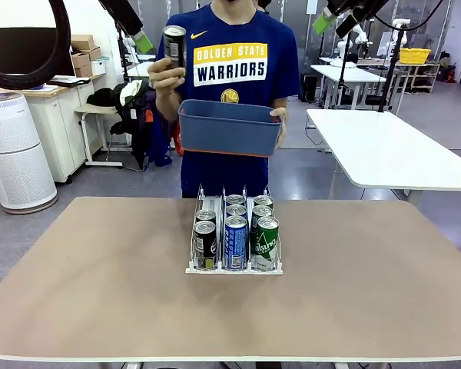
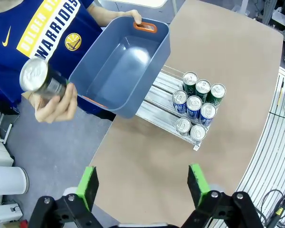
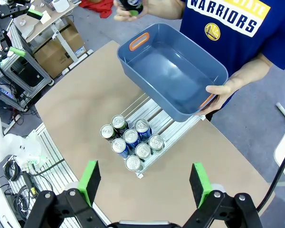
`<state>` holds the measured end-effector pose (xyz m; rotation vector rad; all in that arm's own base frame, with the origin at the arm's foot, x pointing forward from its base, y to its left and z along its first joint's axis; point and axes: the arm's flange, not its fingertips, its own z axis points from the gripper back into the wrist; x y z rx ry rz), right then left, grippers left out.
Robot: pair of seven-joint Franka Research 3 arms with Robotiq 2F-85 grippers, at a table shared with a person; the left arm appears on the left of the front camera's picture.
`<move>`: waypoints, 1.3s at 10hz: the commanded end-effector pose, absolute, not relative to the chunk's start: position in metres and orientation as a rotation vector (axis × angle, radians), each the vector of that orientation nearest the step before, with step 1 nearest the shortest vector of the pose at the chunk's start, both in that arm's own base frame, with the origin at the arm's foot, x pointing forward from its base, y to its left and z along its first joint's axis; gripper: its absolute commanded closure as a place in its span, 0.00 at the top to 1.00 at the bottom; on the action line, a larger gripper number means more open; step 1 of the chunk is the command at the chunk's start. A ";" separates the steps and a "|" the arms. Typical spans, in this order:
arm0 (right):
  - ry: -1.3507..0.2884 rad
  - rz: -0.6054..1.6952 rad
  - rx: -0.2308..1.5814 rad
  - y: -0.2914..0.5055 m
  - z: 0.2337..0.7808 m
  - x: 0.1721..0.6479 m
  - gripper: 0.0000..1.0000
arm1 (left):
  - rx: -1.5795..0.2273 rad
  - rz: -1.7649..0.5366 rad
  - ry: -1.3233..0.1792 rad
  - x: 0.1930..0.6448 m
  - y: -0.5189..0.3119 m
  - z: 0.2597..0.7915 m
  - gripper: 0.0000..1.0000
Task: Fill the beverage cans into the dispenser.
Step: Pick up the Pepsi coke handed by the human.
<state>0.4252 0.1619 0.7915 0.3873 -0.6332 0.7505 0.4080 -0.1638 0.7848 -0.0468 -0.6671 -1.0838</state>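
The dispenser (image 1: 194, 268) stands at the middle of the table's back edge with several beverage cans in its three lanes: a black can (image 1: 205, 244), a blue can (image 1: 236, 243) and a green can (image 1: 266, 243) in front. Behind it a person holds up a black can (image 1: 174, 46) in one hand and an empty blue-grey tub (image 1: 230, 127) in the other. My left gripper (image 2: 142, 185) hangs open high above the table, with the dispenser (image 2: 154, 107), the tub (image 2: 118, 71) and the held can (image 2: 40, 78) below it. My right gripper (image 3: 145, 176) is open too, above the dispenser (image 3: 166, 128) and the tub (image 3: 171, 66).
The brown table (image 1: 100, 292) has bare room to the left, to the right and in front of the dispenser. A white table (image 1: 392, 146) stands behind at the right. A white air purifier (image 1: 15, 154) stands on the floor at the left.
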 end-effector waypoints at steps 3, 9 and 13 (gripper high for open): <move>-0.629 0.747 0.387 0.162 0.791 0.424 1.00 | -0.047 -1.086 -0.670 0.407 -0.163 0.786 1.00; -0.629 0.747 0.387 0.162 0.791 0.424 1.00 | -0.047 -1.086 -0.670 0.407 -0.163 0.786 1.00; -0.629 0.747 0.387 0.162 0.791 0.424 1.00 | 0.024 -0.987 -0.631 0.412 -0.155 0.779 1.00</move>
